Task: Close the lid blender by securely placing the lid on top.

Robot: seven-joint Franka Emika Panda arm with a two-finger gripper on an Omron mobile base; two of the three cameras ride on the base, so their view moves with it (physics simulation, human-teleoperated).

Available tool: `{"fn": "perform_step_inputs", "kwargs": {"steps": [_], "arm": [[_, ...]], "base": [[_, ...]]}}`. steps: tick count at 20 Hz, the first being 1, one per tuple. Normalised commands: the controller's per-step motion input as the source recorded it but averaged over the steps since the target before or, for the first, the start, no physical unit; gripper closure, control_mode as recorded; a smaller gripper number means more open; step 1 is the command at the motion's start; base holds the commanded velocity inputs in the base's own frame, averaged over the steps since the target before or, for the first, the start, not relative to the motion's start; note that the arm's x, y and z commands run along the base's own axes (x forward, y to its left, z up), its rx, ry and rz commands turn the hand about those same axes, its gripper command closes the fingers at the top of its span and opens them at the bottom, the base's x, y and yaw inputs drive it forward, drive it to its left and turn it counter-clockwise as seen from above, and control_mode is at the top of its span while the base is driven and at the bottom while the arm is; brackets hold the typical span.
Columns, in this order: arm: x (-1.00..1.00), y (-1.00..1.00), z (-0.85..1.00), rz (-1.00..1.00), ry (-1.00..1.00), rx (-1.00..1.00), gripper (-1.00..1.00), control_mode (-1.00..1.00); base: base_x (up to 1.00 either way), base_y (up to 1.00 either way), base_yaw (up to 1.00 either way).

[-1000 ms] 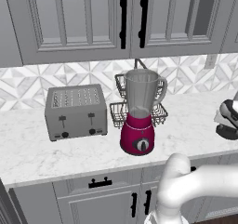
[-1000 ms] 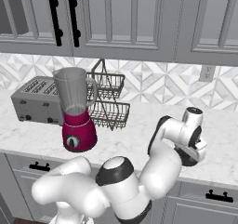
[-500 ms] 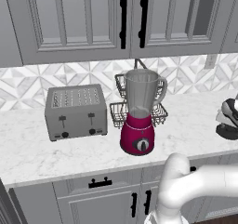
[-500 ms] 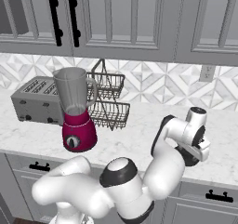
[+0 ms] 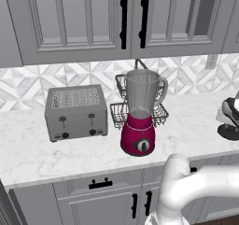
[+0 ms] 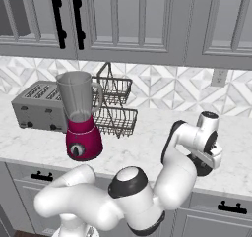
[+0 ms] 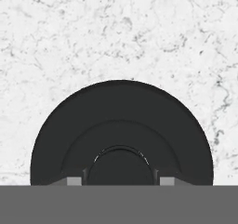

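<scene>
Black lid (image 7: 121, 130) on the marble bench (image 7: 116, 32), jaws closed on its centre knob.
You grip there so it lifts level; the blender (image 5: 140, 116) stands open-topped, well apart to your left.

So the blender (image 5: 139, 116) stands upright on the white marble counter, roughly mid-counter and nearer the front edge than the wall. The base is a rounded magenta blob with a round dial facing forward, and on top sits a clear greyish jar that tapers down toward the base, with a side handle on its right. The jar's mouth is open, no cap on it.

The lid (image 7: 122, 135) is a round black disc, low and flat, with stepped rings and a raised knob in the middle. It lies flat on the marble, well off to the right of the blender (image 6: 81, 118), near the counter's front edge.
</scene>
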Motion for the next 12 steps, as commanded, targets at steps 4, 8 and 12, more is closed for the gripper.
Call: {"fn": "perform_step_inputs", "kwargs": {"steps": [4,8,12], "arm": [[0.0,0.0,0.02,0.0,0.0,0.0,1.0,-1.0],[0.0,0.0,0.37,0.0,-0.03,0.0,1.0,-1.0],[0.0,0.11,0.89,0.0,-0.02,0.0,1.0,-1.0]], "base": [[0.0,0.0,0.0],[0.0,0.0,0.0],[0.0,0.0,0.0]]}}
